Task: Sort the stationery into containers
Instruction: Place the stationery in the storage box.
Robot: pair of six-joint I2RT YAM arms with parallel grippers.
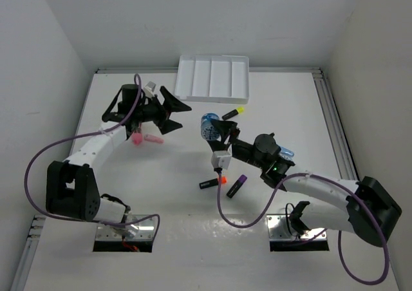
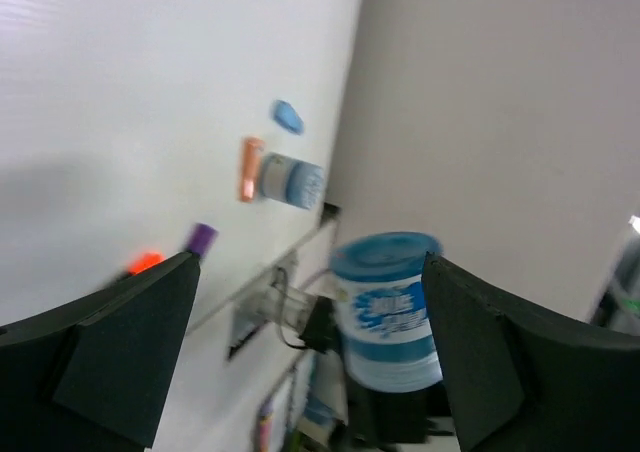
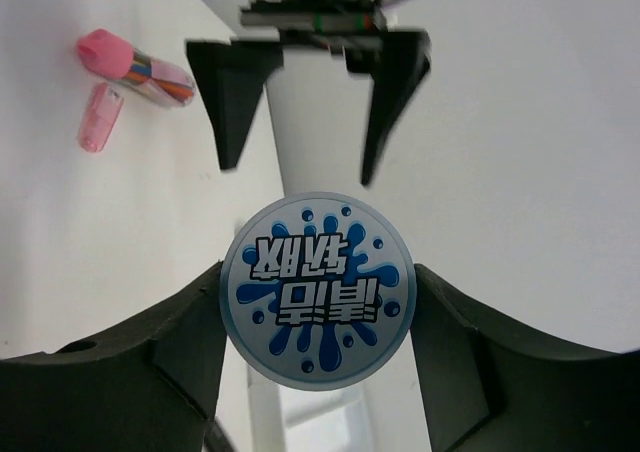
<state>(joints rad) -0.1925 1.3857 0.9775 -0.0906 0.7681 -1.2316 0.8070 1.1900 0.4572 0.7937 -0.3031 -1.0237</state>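
Left gripper: jaws spread wide, nothing between them, pointing toward the right arm.
Right gripper: jaws clenched on a blue round tub. Its splash-printed end faces the right wrist camera, with one finger on each side.
Tub position: in the air near the middle of the table, in front of the white four-compartment tray and not in it. It is held well above the level of the yellow highlighter.
Orange highlighter and purple highlighter lie close together on the table, nearer the arm bases.
Pink stick lies under the left arm.
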